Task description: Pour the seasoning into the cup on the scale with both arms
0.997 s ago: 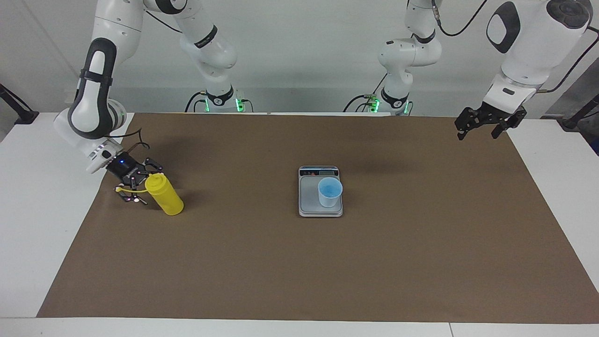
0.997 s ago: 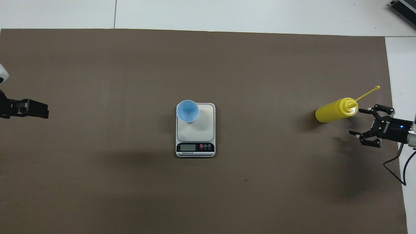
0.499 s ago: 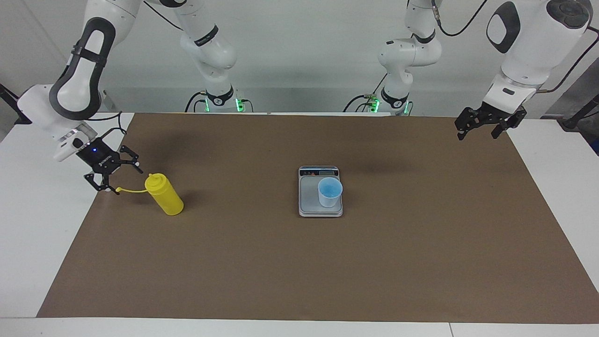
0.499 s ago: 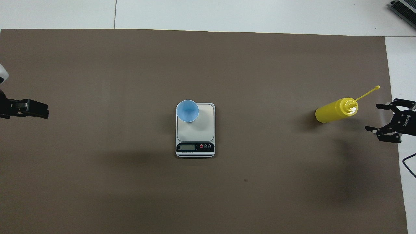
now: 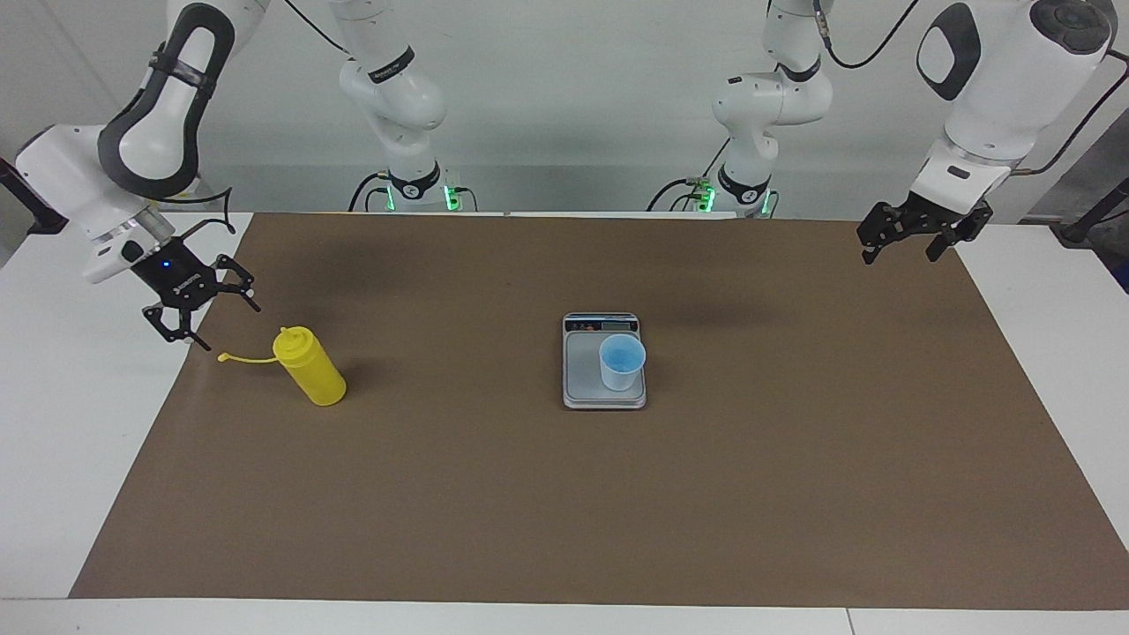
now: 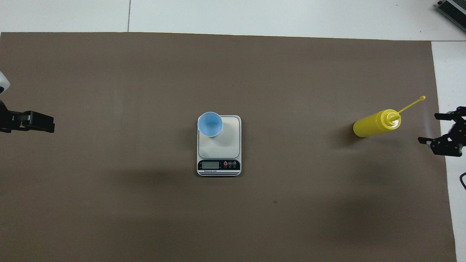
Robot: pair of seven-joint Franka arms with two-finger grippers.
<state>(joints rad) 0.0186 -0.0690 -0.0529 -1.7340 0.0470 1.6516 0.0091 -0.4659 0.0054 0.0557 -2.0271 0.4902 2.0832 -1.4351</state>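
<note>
The yellow seasoning bottle [image 5: 309, 369] [image 6: 375, 124] stands upright on the brown mat toward the right arm's end, its cap strap [image 5: 242, 359] sticking out sideways. My right gripper [image 5: 228, 324] [image 6: 429, 128] hangs open above the mat's edge beside the bottle, apart from it and holding nothing. The light-blue cup [image 5: 622, 362] [image 6: 210, 124] stands on the silver scale [image 5: 582, 379] [image 6: 222, 145] at the table's middle, on the corner toward the left arm's end. My left gripper [image 5: 900, 257] [image 6: 51, 125] waits open and raised over the mat's edge at its own end.
A brown mat [image 5: 564, 511] covers most of the white table [image 5: 71, 423]. The scale's dark display strip [image 6: 218, 165] faces the robots. White table margins run along both ends of the mat.
My right gripper has drawn back from the bottle's top, rising and moving out toward the mat's edge. The bottle, cup, scale and left arm have not moved.
</note>
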